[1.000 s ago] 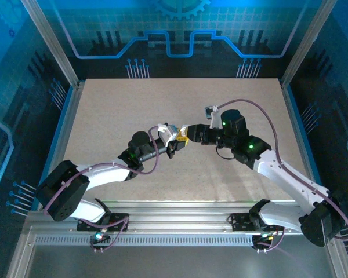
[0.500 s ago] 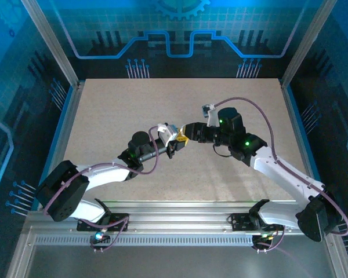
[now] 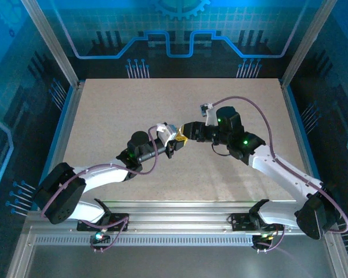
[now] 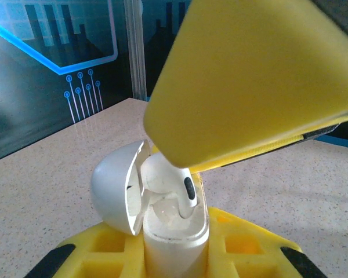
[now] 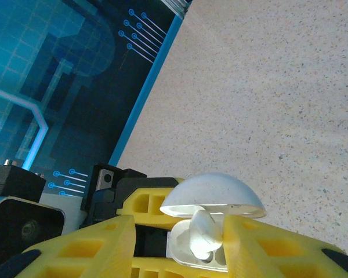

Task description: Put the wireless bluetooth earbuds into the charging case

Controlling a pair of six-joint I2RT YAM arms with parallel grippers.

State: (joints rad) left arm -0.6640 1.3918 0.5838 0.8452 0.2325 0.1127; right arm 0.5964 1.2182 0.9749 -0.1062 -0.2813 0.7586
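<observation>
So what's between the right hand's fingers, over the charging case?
One white earbud, seen in the right wrist view, between the yellow fingers of the right hand, its lower end in the open charging case.

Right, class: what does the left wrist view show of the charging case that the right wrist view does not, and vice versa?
Left wrist: the open inside of the charging case, an earbud with a dark oval standing in it, and the left gripper clamping the case. Right wrist: the domed top of the lid, and the right gripper, its fingers apart either side of the earbud. Both: the lid up and the earbud at the case's mouth.
</observation>
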